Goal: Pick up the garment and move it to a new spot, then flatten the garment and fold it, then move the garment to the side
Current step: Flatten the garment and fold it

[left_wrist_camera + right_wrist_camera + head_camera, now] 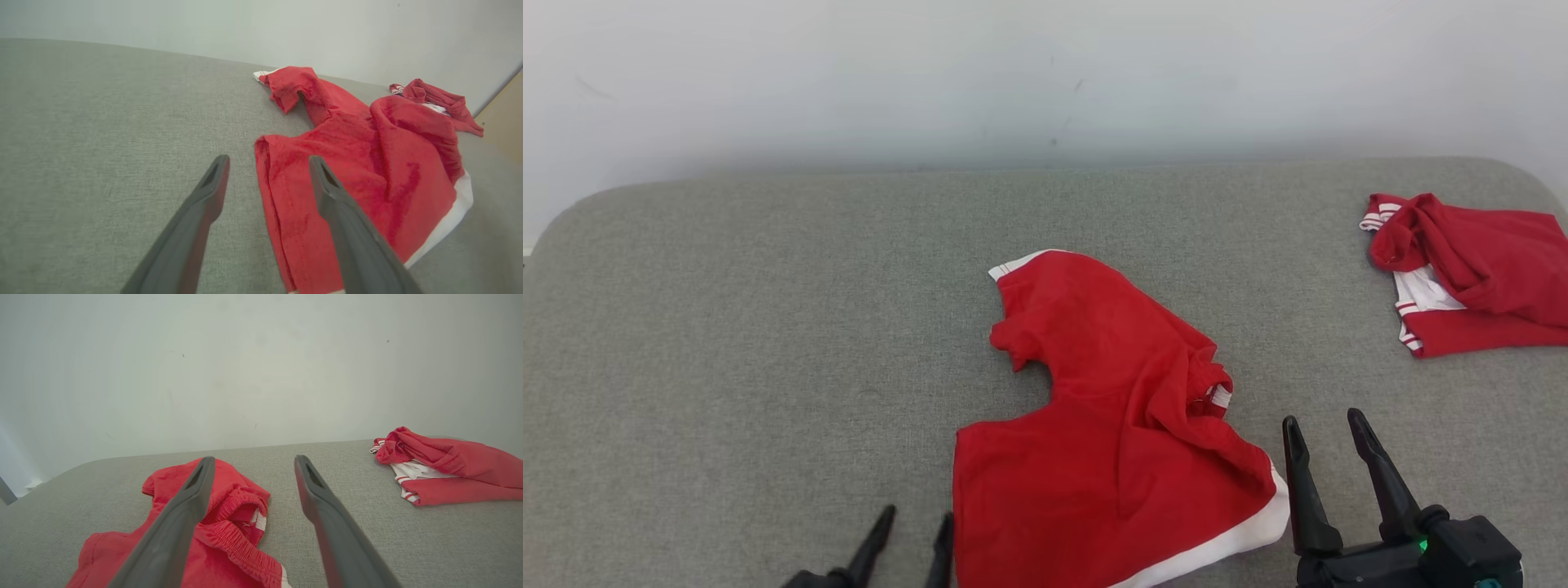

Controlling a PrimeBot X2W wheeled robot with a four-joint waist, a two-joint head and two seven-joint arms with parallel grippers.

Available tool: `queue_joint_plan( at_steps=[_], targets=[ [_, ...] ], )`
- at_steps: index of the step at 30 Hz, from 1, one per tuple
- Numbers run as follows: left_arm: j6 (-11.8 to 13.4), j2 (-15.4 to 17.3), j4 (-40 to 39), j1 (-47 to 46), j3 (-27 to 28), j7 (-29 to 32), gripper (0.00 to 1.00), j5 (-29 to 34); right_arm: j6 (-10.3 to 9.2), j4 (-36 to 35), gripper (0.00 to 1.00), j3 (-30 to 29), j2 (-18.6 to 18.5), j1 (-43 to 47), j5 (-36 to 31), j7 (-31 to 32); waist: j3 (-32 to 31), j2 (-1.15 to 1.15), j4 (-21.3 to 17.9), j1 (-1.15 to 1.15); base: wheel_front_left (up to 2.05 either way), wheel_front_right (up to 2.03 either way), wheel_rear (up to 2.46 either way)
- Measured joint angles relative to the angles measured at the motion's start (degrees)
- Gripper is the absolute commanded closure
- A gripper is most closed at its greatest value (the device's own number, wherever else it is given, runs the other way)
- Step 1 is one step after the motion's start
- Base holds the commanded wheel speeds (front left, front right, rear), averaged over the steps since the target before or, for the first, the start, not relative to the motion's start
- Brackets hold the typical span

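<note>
Red cloth with a white hem band: your garment (1111, 425) lies rumpled in the middle of the grey fabric-covered tabletop (727, 327). One leg is thrown toward the wall and a thick fold is heaped along its right side. Your left gripper (916, 514) sits just beside the near left edge, jaws spread wide and empty. In the left wrist view they straddle that edge, but you cannot tell whether a finger touches the cloth. Your right gripper (1321, 418) stands just off the near right corner, jaws equally wide, nothing between them.

I'd judge you are at the start of a grasp, for the first lift or for the flattening; nothing shows whether this is already the new spot. The next move calls for each gripper to come in low and pinch the hem at its own side. The two can then draw apart and spread the heap.

Watch what you can't see. The near hem runs off the bottom of the head view, and only the left fingertips show there. The elastic waistband (241, 535) is tucked into the fold, so the layers are hard to separate by eye. A second red garment (1470, 269) lies well apart at the far right, cut by the frame; leave it alone.
</note>
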Motion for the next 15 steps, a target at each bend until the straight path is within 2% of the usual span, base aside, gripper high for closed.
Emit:
queue_joint_plan(
  at_steps=[6,15],
  targets=[
    [0.0,0.6,5.5,0.6,-7.5,0.0,0.0,-1.2,0.0,0.7,0.0,0.1,0.0,-0.7,-0.2,0.0,1.2,0.0,-0.6,0.0,0.0,0.0,0.0],
    [0.0,0.8,14.4,-2.8,-9.9,0.0,0.0,-3.1,0.0,1.2,0.0,0.4,0.1,-2.2,-0.4,0.0,2.9,0.0,-1.3,0.0,0.0,0.0,0.0]
  ],
)
